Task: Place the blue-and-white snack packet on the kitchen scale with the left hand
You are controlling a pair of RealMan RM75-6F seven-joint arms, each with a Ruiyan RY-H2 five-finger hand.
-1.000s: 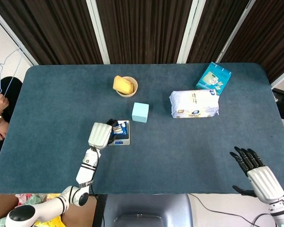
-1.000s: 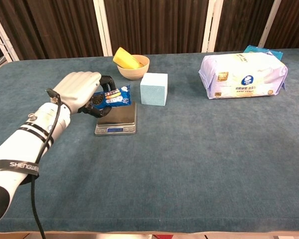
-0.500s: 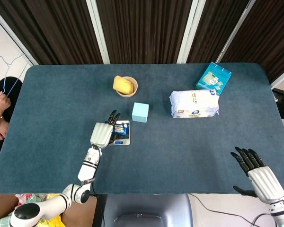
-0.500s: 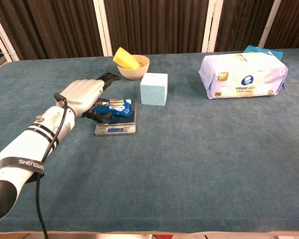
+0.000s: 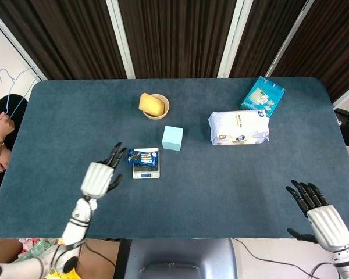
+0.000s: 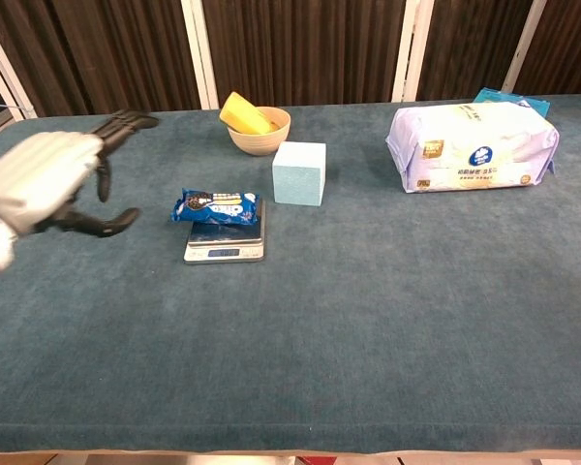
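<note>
Packet (image 6: 216, 206) overhangs the scale's (image 6: 225, 242) 9 o'clock edge; left hand (image 6: 41, 179) hovers apart, fingers released.

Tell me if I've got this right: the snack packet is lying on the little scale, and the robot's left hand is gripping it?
Not quite. The snack packet does lie on the scale, but the left hand is open and apart from it, off to the side, as the chest view shows.
</note>
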